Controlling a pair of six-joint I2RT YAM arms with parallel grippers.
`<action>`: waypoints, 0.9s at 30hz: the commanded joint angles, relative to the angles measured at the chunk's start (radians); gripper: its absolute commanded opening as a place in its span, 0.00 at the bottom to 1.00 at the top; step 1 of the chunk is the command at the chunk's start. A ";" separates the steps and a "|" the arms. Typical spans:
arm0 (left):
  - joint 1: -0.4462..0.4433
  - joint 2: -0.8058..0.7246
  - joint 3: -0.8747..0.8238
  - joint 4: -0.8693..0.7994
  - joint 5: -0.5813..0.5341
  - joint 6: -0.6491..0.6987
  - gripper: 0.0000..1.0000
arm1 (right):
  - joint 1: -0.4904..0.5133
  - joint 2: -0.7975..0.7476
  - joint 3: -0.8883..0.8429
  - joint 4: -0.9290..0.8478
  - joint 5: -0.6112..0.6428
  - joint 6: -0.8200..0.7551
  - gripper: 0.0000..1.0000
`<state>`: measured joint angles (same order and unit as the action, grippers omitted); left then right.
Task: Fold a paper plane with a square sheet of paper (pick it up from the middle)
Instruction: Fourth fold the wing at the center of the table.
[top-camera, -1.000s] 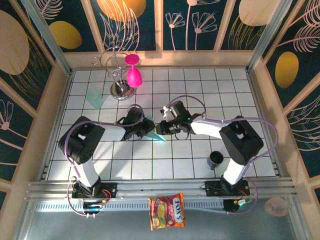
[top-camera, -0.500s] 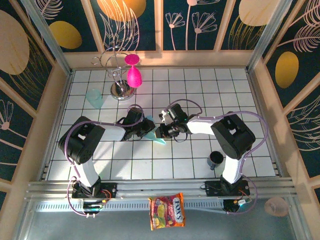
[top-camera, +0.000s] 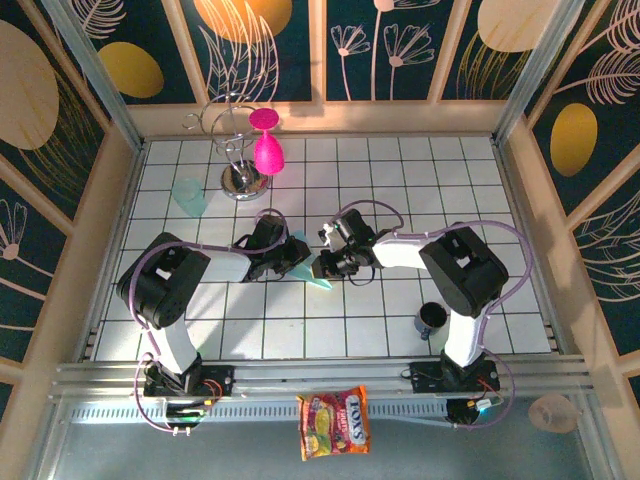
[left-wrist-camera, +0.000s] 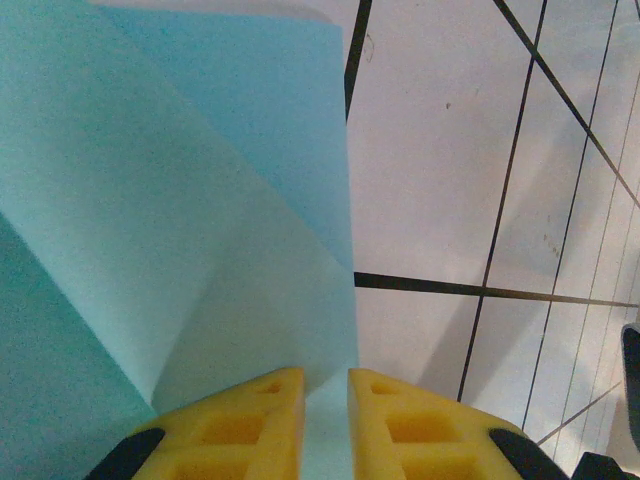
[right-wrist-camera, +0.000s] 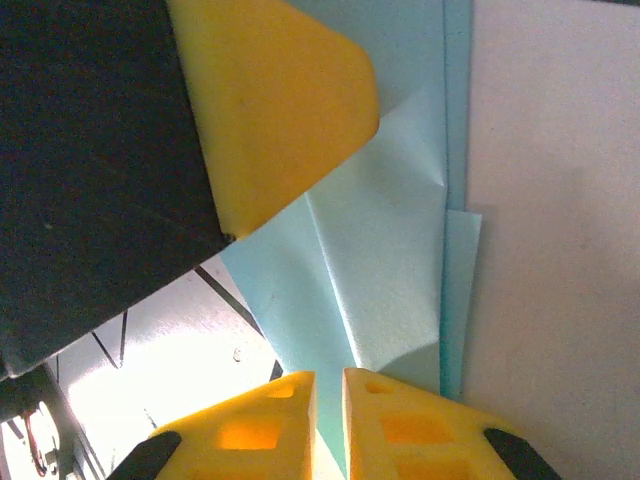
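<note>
white gridded table (top-camera: 420, 190) lies inside dark floral walls, and both arms reach to its middle, tips almost meeting. the left pincer (top-camera: 298, 262) is pressed on the paper (top-camera: 320, 278), part open. in the left wrist view its yellow fingers (left-wrist-camera: 240, 425) stand nearly together with a thin strip of blue between them. ahead of them and to their left the folded sheet spreads flat on the tiles, with a slanting crease across it. the right pincer (top-camera: 321, 266) is at the same paper from the other side, not yet closed. in its own view its fingers (right-wrist-camera: 400, 425) are close together over the blue edge. the layered, creased paper runs straight ahead of them, and one yellow finger of the left pincer presses on the far part. from above, a pale blue point sticks out just below the two tips, toward the arm bases.

beyond the left pincer stands a wire rack (top-camera: 240, 160) with a pink goblet (top-camera: 266, 152), and a teal cup (top-camera: 188, 197) sits beside it. a dark cup (top-camera: 432, 318) is well behind the right pincer, near that arm's base. a candy bag (top-camera: 335, 422) lies off the table's near edge.
</note>
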<state>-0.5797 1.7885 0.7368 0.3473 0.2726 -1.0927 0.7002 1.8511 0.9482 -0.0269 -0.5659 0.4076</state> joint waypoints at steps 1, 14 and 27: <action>0.006 0.025 -0.011 -0.075 -0.035 0.007 0.20 | 0.002 0.018 0.003 -0.061 0.027 -0.027 0.16; 0.006 0.035 -0.002 -0.123 -0.058 0.004 0.20 | 0.004 0.010 -0.029 -0.115 0.041 -0.057 0.13; 0.004 0.026 -0.007 -0.103 -0.043 0.010 0.20 | -0.002 -0.073 -0.103 -0.134 0.018 -0.034 0.14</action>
<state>-0.5800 1.7885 0.7448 0.3256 0.2626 -1.0931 0.6998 1.8027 0.8810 -0.0574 -0.5430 0.3721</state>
